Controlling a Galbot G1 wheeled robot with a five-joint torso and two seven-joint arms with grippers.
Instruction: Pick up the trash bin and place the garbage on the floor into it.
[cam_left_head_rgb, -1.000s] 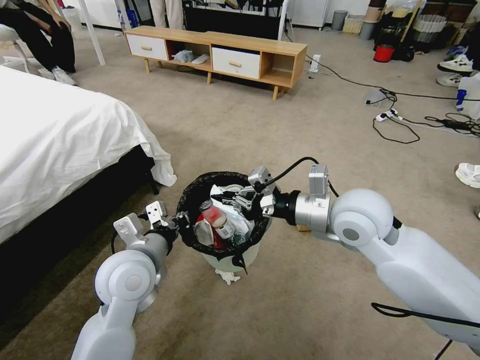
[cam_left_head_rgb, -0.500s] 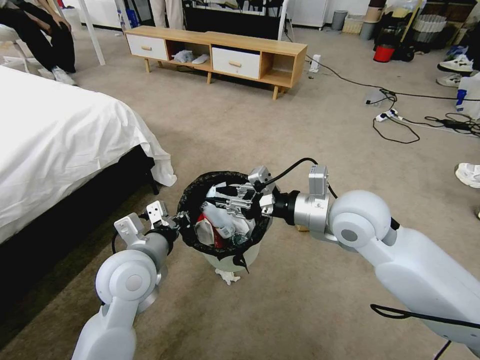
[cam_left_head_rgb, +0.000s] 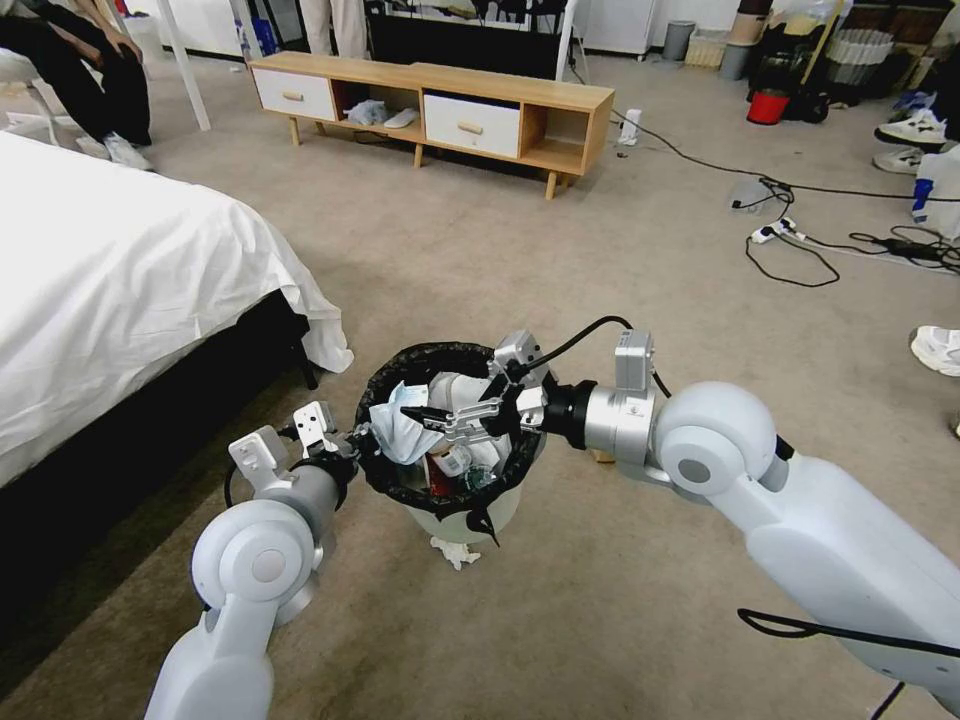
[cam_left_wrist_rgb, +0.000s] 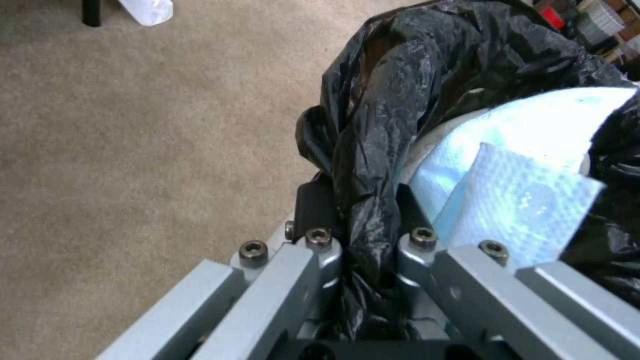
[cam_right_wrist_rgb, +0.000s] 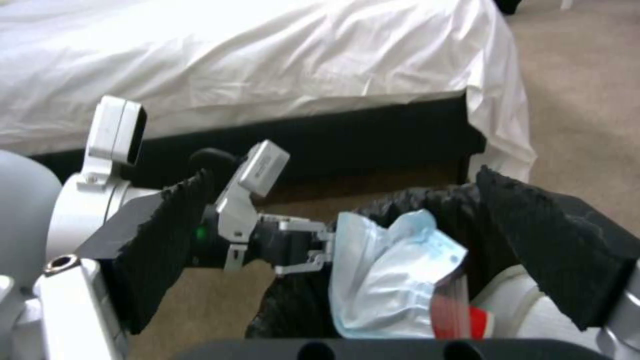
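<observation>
White bed (cam_left_head_rgb: 110, 270), wooden cabinet (cam_left_head_rgb: 440, 105) (cables (cam_left_head_rgb: 800, 245) nearby).

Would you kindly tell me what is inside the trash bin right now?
Inside the trash bin, a pale blue face mask lies on top, beside a small bottle and something red. Whatever lies deeper is covered.

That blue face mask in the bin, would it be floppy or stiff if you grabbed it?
Probably floppy: the face mask lies crumpled and folded inside the trash bin. Likely very light too, since it rests atop the other litter without sinking. Being thin, it might snag on an end effector.
</observation>
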